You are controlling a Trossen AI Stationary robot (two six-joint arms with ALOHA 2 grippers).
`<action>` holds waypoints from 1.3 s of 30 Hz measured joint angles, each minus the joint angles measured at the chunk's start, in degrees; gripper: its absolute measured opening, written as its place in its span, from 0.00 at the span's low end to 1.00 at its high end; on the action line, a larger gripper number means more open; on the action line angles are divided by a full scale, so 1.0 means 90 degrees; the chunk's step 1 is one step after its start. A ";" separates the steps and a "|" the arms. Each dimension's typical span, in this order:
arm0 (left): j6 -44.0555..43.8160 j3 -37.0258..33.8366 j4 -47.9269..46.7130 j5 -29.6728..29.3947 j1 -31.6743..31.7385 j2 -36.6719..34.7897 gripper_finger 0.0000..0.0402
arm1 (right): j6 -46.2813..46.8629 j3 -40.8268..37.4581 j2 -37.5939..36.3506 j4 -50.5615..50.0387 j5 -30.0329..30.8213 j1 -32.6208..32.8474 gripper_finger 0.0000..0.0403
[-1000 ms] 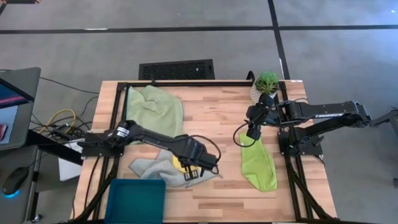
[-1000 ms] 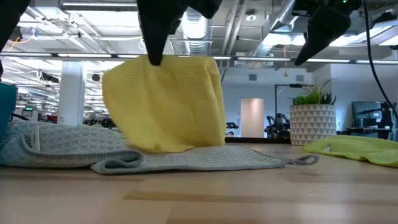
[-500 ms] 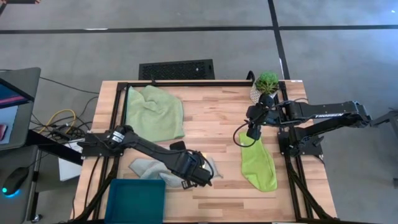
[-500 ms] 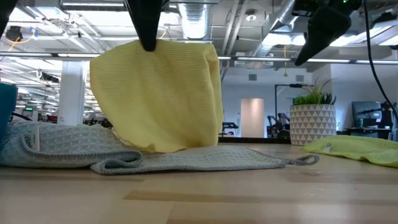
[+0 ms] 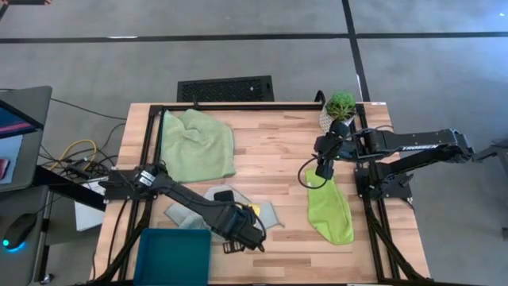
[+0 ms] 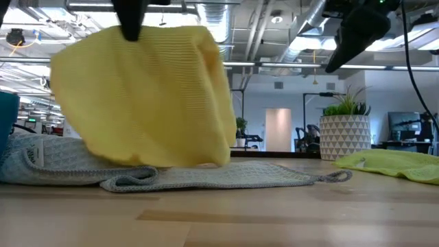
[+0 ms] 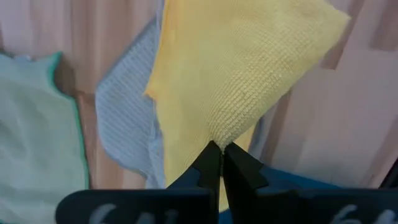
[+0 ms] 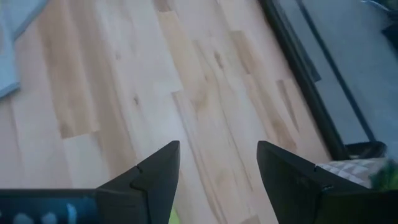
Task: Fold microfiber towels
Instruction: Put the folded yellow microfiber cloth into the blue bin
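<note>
**Yellow towel carried toward the table's near edge**

Since the earlier frame, the left gripper [image 5: 248, 235] has been moved nearer the front edge of the table [image 5: 270, 151], and the bright yellow towel [image 6: 144, 96] has been carried with it, so that in the low view it is now hung farther to the left and seen larger. The left jaws are clenched on a pinched fold of this yellow towel, as is shown in the left wrist view, where the cloth [image 7: 236, 81] is spread out beyond the closed fingertips [image 7: 210, 163]. The towel is held clear of the table, hanging above the pale grey-green towel [image 5: 266, 213], which is left lying flat beneath it. The teal bin [image 5: 173, 256] is set just beside the left gripper, at the table's front left corner.

The sage green towel [image 5: 198, 144] is laid mostly flat at the back left of the table. The lime green towel [image 5: 329, 210] is stretched out on the right side. The right gripper [image 5: 322, 169] is held high above that towel's far end, near the potted plant [image 5: 340, 106]; its jaws are released, with bare wood seen between them in the right wrist view.
</note>
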 joint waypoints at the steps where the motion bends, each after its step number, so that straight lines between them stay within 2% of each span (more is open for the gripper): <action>1: -0.0073 -0.0051 -0.0014 0.0034 -0.0050 0.0000 0.00 | -0.0052 0.0000 0.0000 0.0002 -0.0097 -0.0001 0.59; 4: -0.0307 -0.0230 -0.0003 0.0151 -0.0211 0.0000 0.00 | -0.0109 0.0000 0.0000 0.0047 -0.0347 0.0002 0.59; 10: -0.0781 -0.0476 0.0002 0.0119 -0.0581 -0.0077 0.00 | -0.0109 0.0000 0.0000 0.0051 -0.0381 0.0002 0.59; 15: -0.1479 -0.0502 -0.0004 -0.0383 -0.0952 -0.0486 0.00 | -0.0106 0.0000 0.0000 0.0083 -0.0381 0.0002 0.59; 20: -0.1676 -0.0502 -0.0004 -0.0789 -0.1236 -0.0671 0.00 | -0.0106 0.0000 0.0000 0.0190 -0.0381 0.0002 0.59; 28: -0.1952 -0.0502 -0.0002 -0.0661 -0.1351 -0.0672 0.00 | -0.0106 0.0000 0.0000 0.0243 -0.0381 0.0001 0.59; 33: -0.2060 -0.0502 -0.0004 -0.1176 -0.1302 -0.0685 0.00 | -0.0105 0.0000 0.0000 0.0243 -0.0380 -0.0002 0.59; 39: -0.1770 -0.0502 -0.0001 -0.2161 -0.0905 -0.0685 0.00 | -0.0104 0.0000 0.0000 0.0243 -0.0379 -0.0002 0.59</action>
